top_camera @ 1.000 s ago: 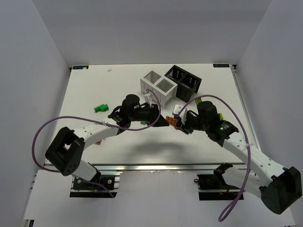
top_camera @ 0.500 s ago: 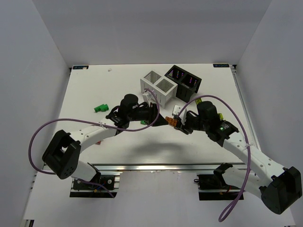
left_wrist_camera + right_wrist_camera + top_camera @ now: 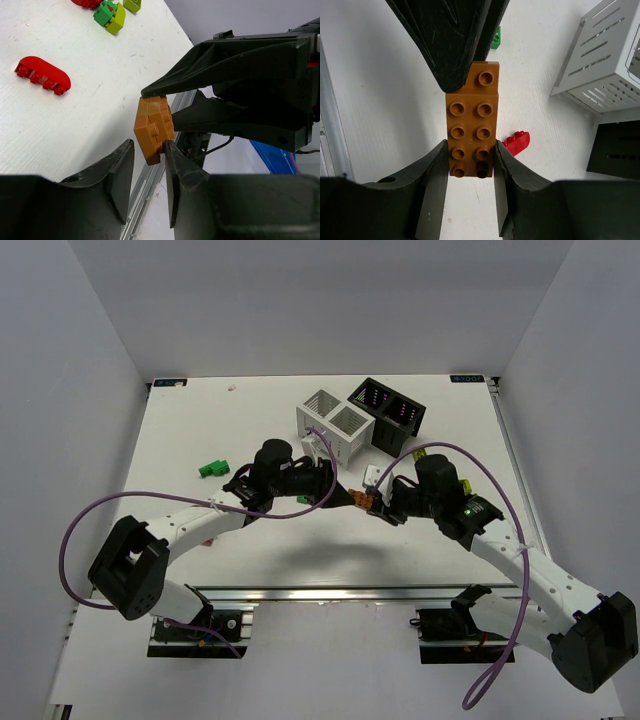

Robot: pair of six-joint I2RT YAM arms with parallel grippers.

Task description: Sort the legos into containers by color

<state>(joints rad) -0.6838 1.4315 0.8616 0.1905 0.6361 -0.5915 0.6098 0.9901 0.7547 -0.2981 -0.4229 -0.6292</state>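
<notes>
Both arms meet mid-worktop over the white worktop [image 3: 200,430], sharing one flat orange-brown studded plastic plate [image 3: 362,497], which is held up off the surface between them. Right pincer [image 3: 470,160] is clamped on it: right wrist view shows a finger pressed to each long edge at the near end of the plate [image 3: 472,120], studs facing the camera. Left pincer [image 3: 148,155] comes in from the opposite side; left wrist view shows its two fingers either side of the plate's [image 3: 154,128] lower end across the thickness, and it is still closing on it, with a gap between one finger and the plate. White slotted two-cell bin [image 3: 335,427] and black slotted two-cell bin [image 3: 388,410] stand side by side at the far centre of the worktop, touching or nearly so. Loose bricks lie on the worktop: small green bricks [image 3: 212,469] to the far left, a red curved brick [image 3: 42,75] below the left pincer, a green and yellow-green cluster [image 3: 111,14] beyond it, another red brick [image 3: 516,142] near the white bin's corner
</notes>
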